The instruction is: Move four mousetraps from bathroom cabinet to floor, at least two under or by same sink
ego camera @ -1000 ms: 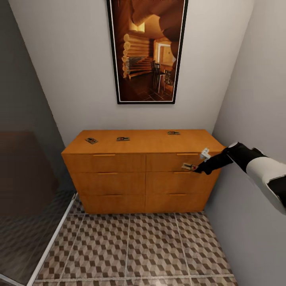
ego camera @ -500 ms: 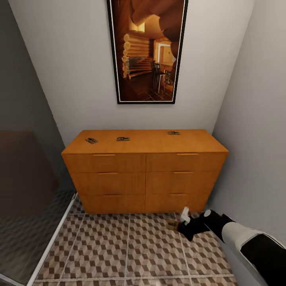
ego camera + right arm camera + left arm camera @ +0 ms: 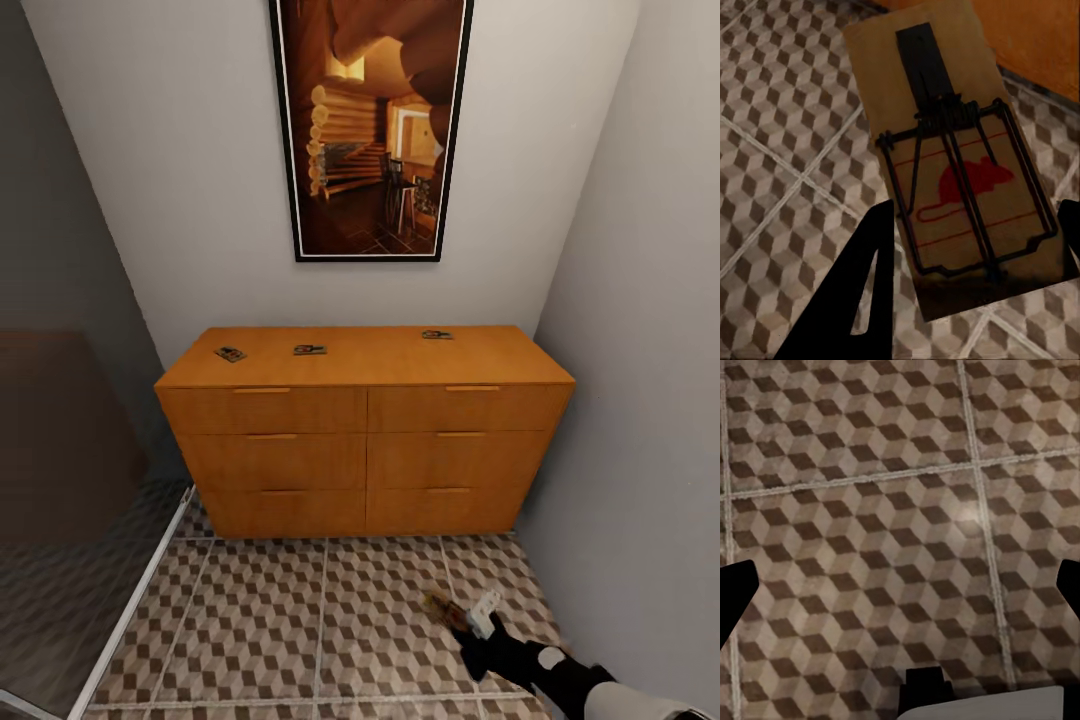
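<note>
Three mousetraps [image 3: 230, 353] [image 3: 309, 349] [image 3: 436, 334] lie on top of the orange-brown cabinet [image 3: 365, 450]. My right gripper [image 3: 458, 617] is high over the cube-patterned bathroom floor [image 3: 300, 620], in front of the cabinet's right end, shut on a fourth mousetrap [image 3: 440, 603]. In the right wrist view this tan board [image 3: 952, 172], with its red mouse print and dark wire, sits between the dark fingers [image 3: 866, 285] well above the tiles. The left gripper [image 3: 900, 585] hangs open over bare tiles [image 3: 870, 472]. The sink is out of view.
A grey wall [image 3: 640, 400] stands close on the right, beside the cabinet and my right arm. A glass partition with a white floor rail [image 3: 130, 610] borders the left. A framed picture [image 3: 370, 130] hangs above the cabinet.
My right arm has drawn back toward me from in front of the cabinet's top right drawer, still well above the floor, carrying the mousetrap with it. The cabinet's traps have not moved.
</note>
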Tool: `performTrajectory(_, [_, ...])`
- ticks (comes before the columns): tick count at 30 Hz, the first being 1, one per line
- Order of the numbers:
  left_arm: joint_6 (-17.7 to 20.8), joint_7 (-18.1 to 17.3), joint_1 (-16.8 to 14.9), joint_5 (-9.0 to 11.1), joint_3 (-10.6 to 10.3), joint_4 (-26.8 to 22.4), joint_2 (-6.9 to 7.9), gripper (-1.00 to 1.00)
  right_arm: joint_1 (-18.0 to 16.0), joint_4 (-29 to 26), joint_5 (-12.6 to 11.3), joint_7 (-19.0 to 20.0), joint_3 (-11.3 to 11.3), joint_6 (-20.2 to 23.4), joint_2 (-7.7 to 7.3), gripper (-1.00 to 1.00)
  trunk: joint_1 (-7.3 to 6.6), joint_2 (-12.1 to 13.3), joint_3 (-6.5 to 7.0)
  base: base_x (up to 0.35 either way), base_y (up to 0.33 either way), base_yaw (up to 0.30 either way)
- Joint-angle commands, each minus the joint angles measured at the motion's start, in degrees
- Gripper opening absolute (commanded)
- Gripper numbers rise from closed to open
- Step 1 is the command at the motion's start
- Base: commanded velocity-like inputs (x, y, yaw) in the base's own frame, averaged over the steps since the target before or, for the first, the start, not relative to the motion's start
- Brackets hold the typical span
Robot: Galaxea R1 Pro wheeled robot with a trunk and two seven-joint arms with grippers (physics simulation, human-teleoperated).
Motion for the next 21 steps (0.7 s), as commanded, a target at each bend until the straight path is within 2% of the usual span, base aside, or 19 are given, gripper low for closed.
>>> performTrajectory(1, [-0.3,0.0,-0.1,0.1,-0.2,0.1,-0.02,1.00,0.7,0.0,-2.8,-0.4,0.3,-1.3,0.06,-1.00,0.00,0.0,-0.05,0.000,0.000,0.000])
performTrajectory(3, [-0.2,0.1,-0.1,0.2,0.1,-1.2,-0.06,1.00,3.2,0.1,-10.3,-2.9,0.3,-6.1,0.61,-1.00,0.00,0.0,-0.05,0.000,0.000,0.000])
performTrajectory(4, [-0.1,0.2,-0.1,0.2,0.2,-1.7,-0.08,1.00,3.7,0.1,-11.9,-3.5,0.3,-7.3,0.81,-1.00,0.00,0.0,-0.05,0.000,0.000,0.000])
performTrajectory(6, [0.4,1.1,-0.1,0.3,0.7,-4.2,-0.18,1.00,5.9,0.1,-17.5,-6.3,0.3,-12.1,1.61,-1.00,0.00,0.0,-0.05,0.000,0.000,0.000])
performTrajectory(7, [0.7,1.5,-0.1,0.4,0.9,-4.9,-0.25,1.00,6.3,0.1,-18.6,-7.3,0.3,-13.3,1.81,-1.00,0.00,0.0,-0.05,0.000,0.000,0.000])
performTrajectory(9, [2.7,3.7,-0.1,0.7,1.2,-8.0,-0.78,1.00,7.8,0.2,-21.4,-12.0,0.3,-17.8,2.78,-1.00,0.00,0.0,-0.05,0.000,0.000,0.000])
performTrajectory(13, [10.2,6.9,-0.1,1.0,1.4,-15.8,-1.42,1.00,10.4,0.2,-23.2,-22.9,0.3,-26.8,4.52,-1.00,0.00,0.0,-0.05,0.000,0.000,0.000])
performTrajectory(16, [14.8,7.4,-0.1,1.3,1.5,-20.4,-1.38,1.00,11.7,0.2,-23.5,-27.5,0.3,-30.6,6.11,-1.00,0.00,0.0,-0.05,0.000,0.000,0.000])
performTrajectory(21, [17.5,7.6,-0.1,3.7,1.5,-26.9,-0.38,1.00,13.3,0.2,-23.8,-30.8,0.3,-32.5,7.34,-1.00,0.00,0.0,-0.05,0.000,0.000,0.000])
